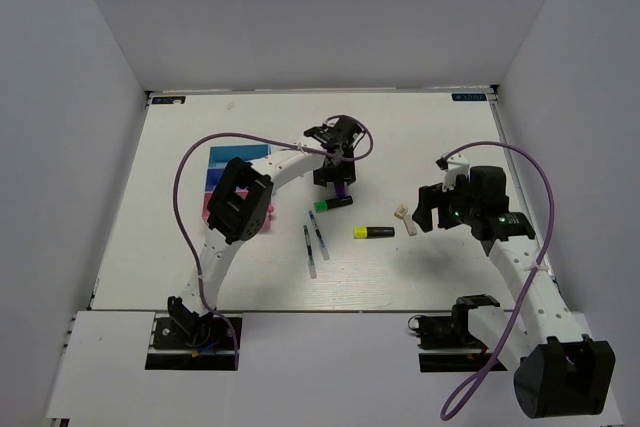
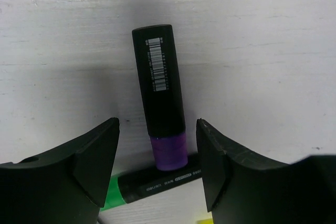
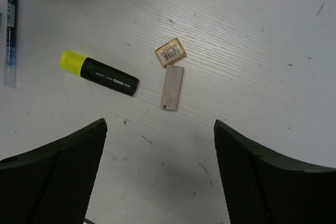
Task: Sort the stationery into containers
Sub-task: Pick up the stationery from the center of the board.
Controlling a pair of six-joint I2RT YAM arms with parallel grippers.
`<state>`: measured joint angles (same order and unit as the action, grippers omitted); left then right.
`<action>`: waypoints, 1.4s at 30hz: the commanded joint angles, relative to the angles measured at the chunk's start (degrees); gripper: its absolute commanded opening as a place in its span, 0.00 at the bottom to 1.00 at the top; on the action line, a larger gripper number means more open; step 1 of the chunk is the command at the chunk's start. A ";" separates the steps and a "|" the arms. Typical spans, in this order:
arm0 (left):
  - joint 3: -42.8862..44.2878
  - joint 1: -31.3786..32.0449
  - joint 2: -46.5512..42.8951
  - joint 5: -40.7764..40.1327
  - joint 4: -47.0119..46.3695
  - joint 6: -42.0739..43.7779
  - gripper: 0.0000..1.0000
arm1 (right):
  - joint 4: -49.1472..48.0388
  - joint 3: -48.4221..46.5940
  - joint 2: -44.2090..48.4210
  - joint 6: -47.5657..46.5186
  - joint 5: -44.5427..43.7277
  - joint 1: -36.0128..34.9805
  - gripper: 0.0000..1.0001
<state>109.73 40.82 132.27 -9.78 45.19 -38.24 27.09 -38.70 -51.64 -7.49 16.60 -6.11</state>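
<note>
The purple-ended highlighter [image 2: 159,82] lies on the table, its purple end [image 2: 168,150] touching the green-ended highlighter [image 2: 157,181]. My left gripper [image 2: 157,153] is open. Its fingers stand on either side of the purple end with gaps on both sides. From above, that gripper [image 1: 335,183] hovers over the purple highlighter [image 1: 341,188]. My right gripper [image 3: 160,150] is open and holds nothing, just short of the cream pieces [image 3: 170,52]. The yellow-ended highlighter [image 3: 100,73] lies to their left. Two thin pens [image 1: 314,235] lie in the middle of the table.
The light blue tray [image 1: 232,156], dark blue tray [image 1: 212,181] and pink tray [image 1: 208,209] stand in a column at the left. The left arm's elbow [image 1: 240,207] partly covers them. White walls surround the table [image 1: 420,137].
</note>
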 commanded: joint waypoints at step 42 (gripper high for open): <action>-1.63 2.25 -6.02 -12.80 5.70 8.43 0.00 | 0.33 -2.17 1.54 0.37 -0.95 -0.57 0.83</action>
<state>109.54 43.35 132.86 -20.69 48.42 -33.85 27.11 -38.87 -51.07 -7.46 15.33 -6.52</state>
